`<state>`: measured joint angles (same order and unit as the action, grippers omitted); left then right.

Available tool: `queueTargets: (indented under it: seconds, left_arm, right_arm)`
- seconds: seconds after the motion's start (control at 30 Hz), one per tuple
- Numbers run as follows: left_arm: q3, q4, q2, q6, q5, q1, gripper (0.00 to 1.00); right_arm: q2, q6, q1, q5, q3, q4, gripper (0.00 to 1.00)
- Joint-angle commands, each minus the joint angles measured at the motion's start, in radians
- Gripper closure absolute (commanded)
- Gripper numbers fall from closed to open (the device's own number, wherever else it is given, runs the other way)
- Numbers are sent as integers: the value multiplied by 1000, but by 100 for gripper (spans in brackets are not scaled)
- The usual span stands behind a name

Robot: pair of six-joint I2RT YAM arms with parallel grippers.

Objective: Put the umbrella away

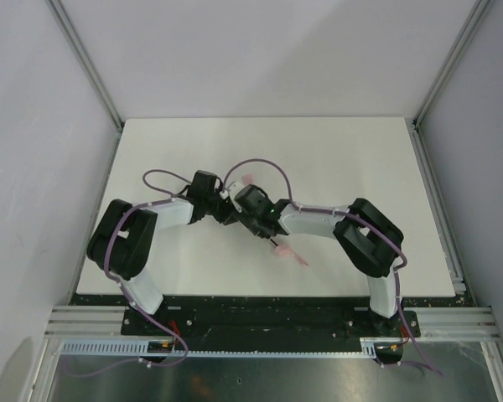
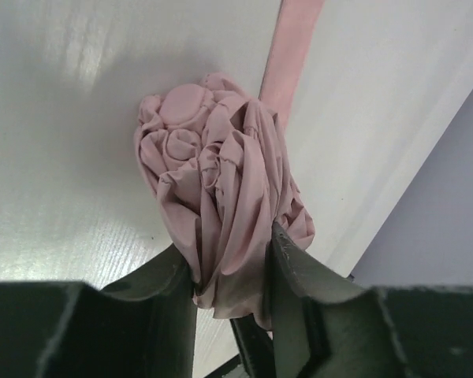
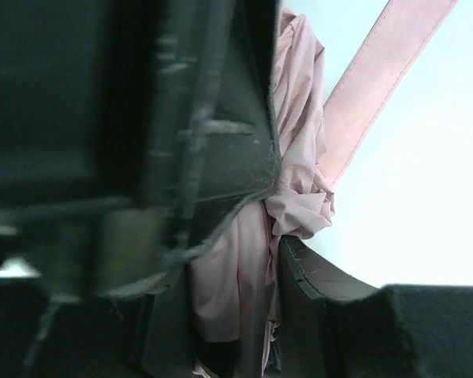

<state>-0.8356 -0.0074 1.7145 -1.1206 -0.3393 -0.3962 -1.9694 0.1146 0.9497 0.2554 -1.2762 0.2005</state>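
The pale pink umbrella (image 2: 213, 157) lies bunched on the white table, mostly hidden under both grippers in the top view. Only its pink strap's end and its handle end (image 1: 288, 252) poke out there. My left gripper (image 2: 229, 253) is partly open around the crumpled fabric, which bulges out past its fingers (image 2: 288, 260). My right gripper (image 3: 232, 268) meets it from the other side (image 1: 251, 203), and the pink fabric (image 3: 299, 118) fills the gap between its jaws, touching both. The flat pink closure strap (image 2: 293, 47) runs loose across the table (image 3: 386, 79).
The two grippers sit close together at the table's middle (image 1: 228, 208), and a dark part of the left one fills the left of the right wrist view (image 3: 142, 118). White table (image 1: 344, 151) lies all around, with grey walls and aluminium posts at its edges.
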Motion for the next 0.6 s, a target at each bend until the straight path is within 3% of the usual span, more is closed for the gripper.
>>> queueTargets:
  seconds: [0.0,0.1,0.2,0.37,0.57]
  left_arm:
    - [28,-188,-10,178,38,3,53]
    - [29,-189,-39,199,42,11,30]
    - [32,-188,-49,217,43,15,18]
    - [44,-190,-31,220,53,15,11]
    - [59,-188,-5,203,60,8,13]
  right_arm:
    - [-97,-90,-109,-323,92,57,100]
    - [-103,-100,-138,-435,99,56,100]
    - [-107,-108,-160,-509,100,49,100]
    - [-112,-136,-217,-659,104,23,100]
    - [-127,-200,-314,-877,103,-13,100]
